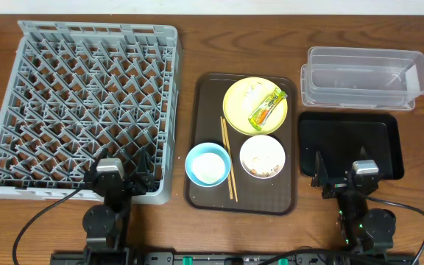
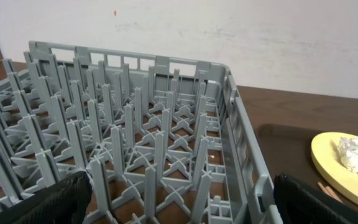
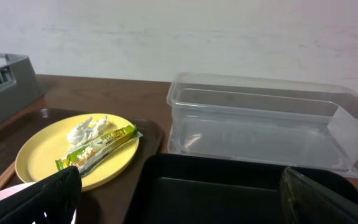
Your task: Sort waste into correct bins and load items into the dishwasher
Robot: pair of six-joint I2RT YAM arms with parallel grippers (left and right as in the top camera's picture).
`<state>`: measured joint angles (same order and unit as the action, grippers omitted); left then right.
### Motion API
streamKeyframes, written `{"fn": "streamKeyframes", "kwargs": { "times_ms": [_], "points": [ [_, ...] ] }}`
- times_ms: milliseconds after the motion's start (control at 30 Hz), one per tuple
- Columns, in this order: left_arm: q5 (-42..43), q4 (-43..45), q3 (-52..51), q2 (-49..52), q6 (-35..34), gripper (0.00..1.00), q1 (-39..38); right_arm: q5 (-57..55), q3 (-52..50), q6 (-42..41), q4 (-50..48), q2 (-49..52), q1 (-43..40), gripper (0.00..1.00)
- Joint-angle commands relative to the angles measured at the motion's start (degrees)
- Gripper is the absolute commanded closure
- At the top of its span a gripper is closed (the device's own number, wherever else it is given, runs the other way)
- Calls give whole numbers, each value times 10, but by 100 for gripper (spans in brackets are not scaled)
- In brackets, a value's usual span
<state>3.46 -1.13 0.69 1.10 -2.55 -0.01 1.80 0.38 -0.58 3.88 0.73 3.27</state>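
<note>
Wrapper and tissue: kept on yellow plate, set on brown tray (midway between dish rack and black tray, presumably so either arm is served). Left gripper: parked at dish rack, fingers held apart, empty. Right gripper: parked at black tray, likewise.

- Even, soft light; only faint shadows beneath the grey dish rack.
- Mild sheen on the clear tub, far right of the rack.
- Wrist views softer; near foreground blurred.
</note>
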Motion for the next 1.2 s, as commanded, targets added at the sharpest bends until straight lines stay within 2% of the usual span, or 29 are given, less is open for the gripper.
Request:
{"fn": "streamKeyframes", "kwargs": {
  "times_ms": [0,200,433,633,867,1033,1167],
  "points": [
    [0,-27,5,9,-10,5,2,0,-1,-1,0,0,5,1],
    [0,-74,73,62,-14,5,2,-5,9,-78,0,0,4,1],
    [0,-190,228,209,-14,5,2,-17,83,-87,51,56,4,1],
    [0,-318,354,334,-14,5,2,3,209,-93,110,215,4,1],
    [6,-471,468,443,-14,5,2,54,417,-92,233,460,5,1],
    [6,-506,495,468,-13,5,2,70,559,-80,331,605,4,1],
    [7,-510,495,466,-14,5,2,132,596,-108,316,667,5,1]
  ]
}}
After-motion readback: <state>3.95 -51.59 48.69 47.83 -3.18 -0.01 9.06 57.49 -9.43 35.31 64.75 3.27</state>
